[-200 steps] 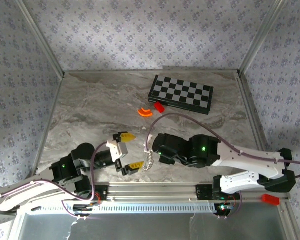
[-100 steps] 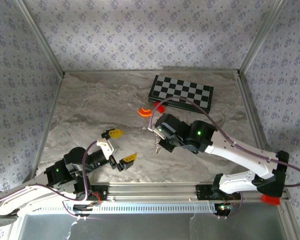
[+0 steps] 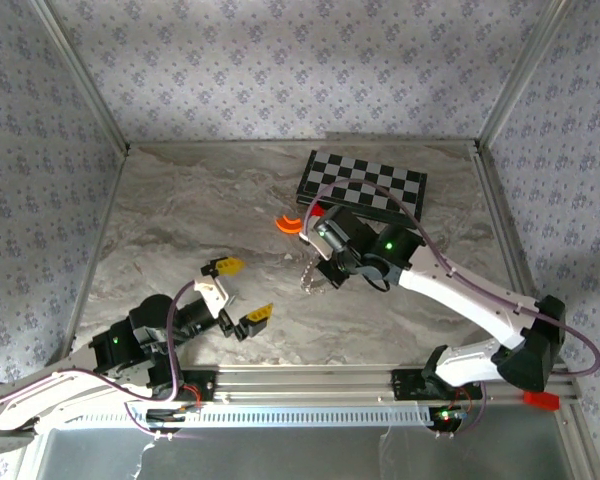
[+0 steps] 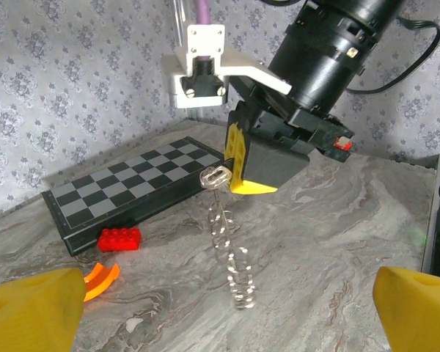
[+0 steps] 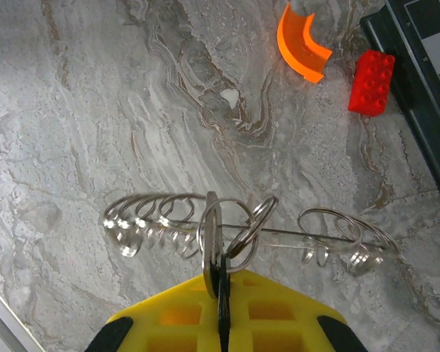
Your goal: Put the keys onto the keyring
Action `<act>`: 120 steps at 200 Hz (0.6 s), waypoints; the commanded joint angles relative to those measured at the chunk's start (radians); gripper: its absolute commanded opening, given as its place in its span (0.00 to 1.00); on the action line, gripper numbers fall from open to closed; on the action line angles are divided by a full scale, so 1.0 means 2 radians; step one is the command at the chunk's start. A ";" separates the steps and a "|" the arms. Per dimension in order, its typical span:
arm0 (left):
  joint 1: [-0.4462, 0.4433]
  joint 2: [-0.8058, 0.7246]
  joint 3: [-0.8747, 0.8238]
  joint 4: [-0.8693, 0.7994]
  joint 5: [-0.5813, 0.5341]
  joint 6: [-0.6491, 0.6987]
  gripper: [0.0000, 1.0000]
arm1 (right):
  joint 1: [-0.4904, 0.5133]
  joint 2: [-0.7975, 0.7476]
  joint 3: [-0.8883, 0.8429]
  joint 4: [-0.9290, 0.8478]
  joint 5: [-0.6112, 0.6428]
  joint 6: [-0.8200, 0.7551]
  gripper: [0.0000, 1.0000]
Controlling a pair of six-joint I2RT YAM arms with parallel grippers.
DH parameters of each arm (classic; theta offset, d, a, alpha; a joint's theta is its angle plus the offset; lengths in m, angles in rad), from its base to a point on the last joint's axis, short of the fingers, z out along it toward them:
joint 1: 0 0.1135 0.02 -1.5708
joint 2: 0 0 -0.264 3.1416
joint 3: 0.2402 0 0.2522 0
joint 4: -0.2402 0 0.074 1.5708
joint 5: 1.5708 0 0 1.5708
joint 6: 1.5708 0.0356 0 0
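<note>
- Right now my right gripper is over the middle of the surface, its yellow pads pressed fully together.
- Clamped between those pads is the key, a thin dark sliver at 6 o'clock in the right wrist view.
- Silvery rings sit against the key at the pad tips, but I cannot tell whether it is threaded onto one.
- From there the keyring chain dangles toward the surface. I cannot tell if its lowest loop touches.
- My left gripper is at 7 o'clock on the surface, spread wide and holding nothing, well apart from the chain.
- At 12 o'clock from my right gripper lie an orange arc piece and a red block, the block just beside the folded chessboard at 1 o'clock.
</note>
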 commanded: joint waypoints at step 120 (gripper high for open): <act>0.002 0.000 0.006 0.008 -0.021 -0.002 0.99 | -0.026 0.053 0.026 0.072 -0.047 0.016 0.00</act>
